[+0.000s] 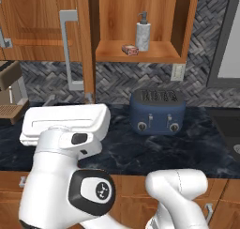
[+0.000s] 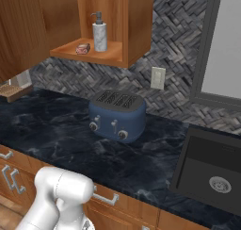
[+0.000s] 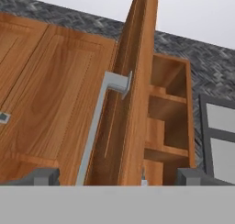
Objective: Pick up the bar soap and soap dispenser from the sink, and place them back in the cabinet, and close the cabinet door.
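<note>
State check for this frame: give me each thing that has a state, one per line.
Cabinet door: open, standing edge-on to the hand camera.
Soap dispenser: upright on the cabinet shelf.
Bar soap: lying on the same shelf, beside the dispenser.
Sink: basin empty where it shows.
Toaster: upright on the counter, slots empty.
Claw: open, holding nothing, facing the door.

Dark marble surface [image 2: 56, 130], blue toaster [image 2: 116, 115] against a grey woven wall [image 2: 174, 45], window [image 2: 226, 50] right.
</note>
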Controlling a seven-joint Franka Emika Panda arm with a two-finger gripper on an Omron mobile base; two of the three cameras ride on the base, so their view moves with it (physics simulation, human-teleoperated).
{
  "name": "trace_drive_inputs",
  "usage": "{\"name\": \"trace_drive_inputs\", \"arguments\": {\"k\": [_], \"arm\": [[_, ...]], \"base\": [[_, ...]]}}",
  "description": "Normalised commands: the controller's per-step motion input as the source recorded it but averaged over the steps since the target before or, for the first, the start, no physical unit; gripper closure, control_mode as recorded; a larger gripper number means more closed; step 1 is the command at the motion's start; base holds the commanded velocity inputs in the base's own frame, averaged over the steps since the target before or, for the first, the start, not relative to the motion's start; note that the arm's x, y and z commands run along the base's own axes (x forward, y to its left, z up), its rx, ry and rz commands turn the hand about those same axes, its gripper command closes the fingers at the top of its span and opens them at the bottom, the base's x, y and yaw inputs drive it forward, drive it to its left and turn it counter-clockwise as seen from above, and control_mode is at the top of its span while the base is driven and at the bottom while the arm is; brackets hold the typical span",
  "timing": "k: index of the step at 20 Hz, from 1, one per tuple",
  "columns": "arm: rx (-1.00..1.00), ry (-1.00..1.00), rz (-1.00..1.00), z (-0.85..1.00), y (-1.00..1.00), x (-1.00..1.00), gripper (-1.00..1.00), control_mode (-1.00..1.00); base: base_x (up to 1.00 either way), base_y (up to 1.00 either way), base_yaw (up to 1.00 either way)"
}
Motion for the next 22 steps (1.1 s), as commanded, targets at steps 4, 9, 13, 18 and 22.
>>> {"name": "trace_drive_inputs", "arguments": {"k": [4, 9, 13, 18, 22], "arm": [[0.0, -0.07, -0.07, -0.11, 0.3, 0.19, -1.0, -1.0], [0.0, -0.05, -0.06, 0.0, 0.25, 0.13, -1.0, -1.0], [0.0, -0.04, -0.04, 0.0, 0.08, 0.18, -1.0, -1.0], [0.0, 0.0, 0.0, 0.0, 0.0, 0.16, -1.0, -1.0], [0.0, 0.0, 0.0, 0.0, 0.0, 0.19, -1.0, -1.0]], "base": [[0.0, 0.0, 0.0], [0.0, 0.0, 0.0], [0.0, 0.0, 0.0], [0.0, 0.0, 0.0], [0.0, 0.0, 0.0]]}}
